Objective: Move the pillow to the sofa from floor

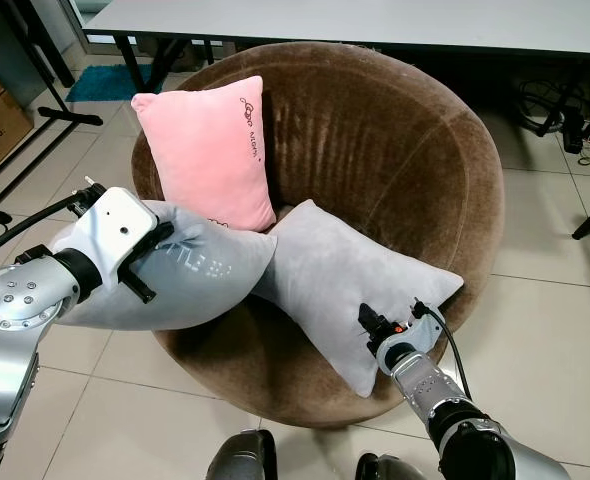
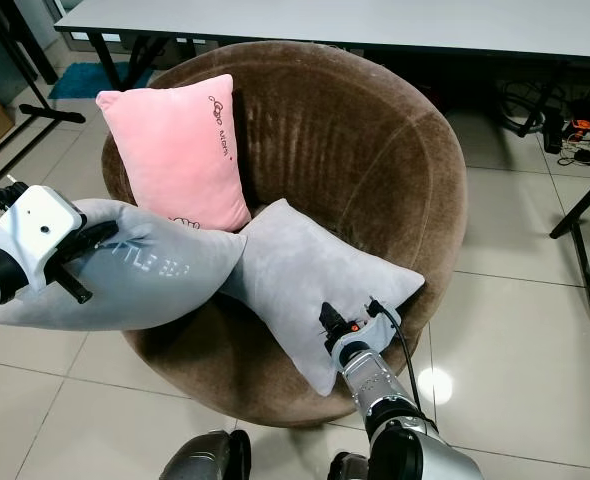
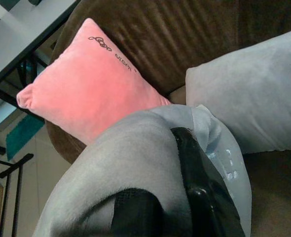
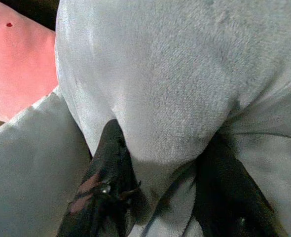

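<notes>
At the sofa (image 1: 395, 130) seat's left edge, the left tool (image 1: 140, 262) pinches the soft, light lettered grey pillow (image 1: 190, 275), while the right tool (image 4: 160, 182) grips the plain grey pillow (image 1: 350, 275) by its front right edge

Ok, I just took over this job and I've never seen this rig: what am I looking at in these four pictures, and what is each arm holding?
A humanoid robot with two silver arms. The two wide pictures come from its head camera, looking down at a round brown sofa. The two close-ups come from cameras on each wrist.

On the sofa, a pink pillow leans against the backrest. The left gripper is shut on a grey pillow with lettering, lying over the sofa's left edge. The right gripper is shut on a plain grey pillow lying on the seat; its wrist view shows black fingers pinching the fabric.
</notes>
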Motion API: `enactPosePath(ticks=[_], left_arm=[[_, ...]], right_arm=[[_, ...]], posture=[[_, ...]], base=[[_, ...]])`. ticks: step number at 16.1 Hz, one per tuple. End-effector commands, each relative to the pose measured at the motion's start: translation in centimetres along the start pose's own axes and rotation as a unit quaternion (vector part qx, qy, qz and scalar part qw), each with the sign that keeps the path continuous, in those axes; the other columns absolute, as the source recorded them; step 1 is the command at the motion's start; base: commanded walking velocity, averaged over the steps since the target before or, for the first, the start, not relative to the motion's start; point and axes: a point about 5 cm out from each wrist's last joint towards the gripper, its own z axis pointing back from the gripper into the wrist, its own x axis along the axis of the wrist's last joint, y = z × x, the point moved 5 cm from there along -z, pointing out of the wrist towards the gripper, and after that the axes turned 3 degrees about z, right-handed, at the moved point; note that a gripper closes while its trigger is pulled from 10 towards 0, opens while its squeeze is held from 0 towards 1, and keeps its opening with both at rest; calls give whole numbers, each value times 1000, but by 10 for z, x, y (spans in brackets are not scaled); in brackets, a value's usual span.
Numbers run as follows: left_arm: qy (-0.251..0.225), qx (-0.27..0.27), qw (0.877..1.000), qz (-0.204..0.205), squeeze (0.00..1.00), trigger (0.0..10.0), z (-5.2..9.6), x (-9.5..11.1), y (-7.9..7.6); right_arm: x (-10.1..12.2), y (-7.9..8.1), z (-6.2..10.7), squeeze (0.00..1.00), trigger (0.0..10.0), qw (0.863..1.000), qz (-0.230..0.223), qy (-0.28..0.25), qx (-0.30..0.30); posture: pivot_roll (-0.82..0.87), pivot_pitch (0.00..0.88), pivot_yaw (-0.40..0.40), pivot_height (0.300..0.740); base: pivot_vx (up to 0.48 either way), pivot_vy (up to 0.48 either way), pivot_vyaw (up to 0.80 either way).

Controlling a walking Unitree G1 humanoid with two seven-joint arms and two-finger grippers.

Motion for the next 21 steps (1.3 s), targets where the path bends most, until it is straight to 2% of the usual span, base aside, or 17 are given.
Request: enactPosePath(ticks=[1, 7, 8, 11, 13, 16, 18, 19, 21], left_arm=[[-18, 7, 1000, -15, 0, 10000, -1, 10, 3], [-32, 5, 999, -13, 0, 10000, -12, 9, -7], [-44, 9, 999, -9, 0, 10000, -18, 12, -9], [-55, 28, 998, -11, 0, 10000, -22, 13, -6], [-61, 54, 997, -9, 0, 10000, -22, 12, 6], [-63, 55, 996, -7, 0, 10000, -24, 5, 2], [-56, 66, 996, 12, 0, 10000, -30, -4, -6], [-52, 68, 996, 23, 0, 10000, -32, -8, -12], [-51, 88, 993, 66, 0, 10000, -29, -14, -18]], right_arm=[[-14, 11, -2, 0, 0, 1000, 5, 26, 17], [-10, 14, -3, 0, 0, 999, 21, 25, 29], [-9, 13, -2, 0, 0, 999, 29, 26, 32], [0, 15, -2, 0, 0, 997, 54, 24, 44], [14, 25, -4, 0, 0, 991, 107, 15, 76], [58, 49, 0, 0, 0, 982, 137, -52, 122], [90, 73, 12, 0, 0, 965, 190, -110, 145], [105, 87, 23, 0, 0, 951, 233, -142, 147], [134, 120, 53, 0, 0, 910, 328, -213, 139]], posture=[[291, 125, 91, 740], [237, 59, 89, 740], [215, 16, 76, 740], [185, 0, 46, 740], [147, 0, 30, 740], [104, 0, 18, 740], [71, 0, 10, 740], [64, 0, 8, 740], [45, 0, 9, 740]], base=[[0, 0, 0], [0, 0, 0], [0, 0, 0], [0, 0, 0], [0, 0, 0], [0, 0, 0], [0, 0, 0], [0, 0, 0], [0, 0, 0]])
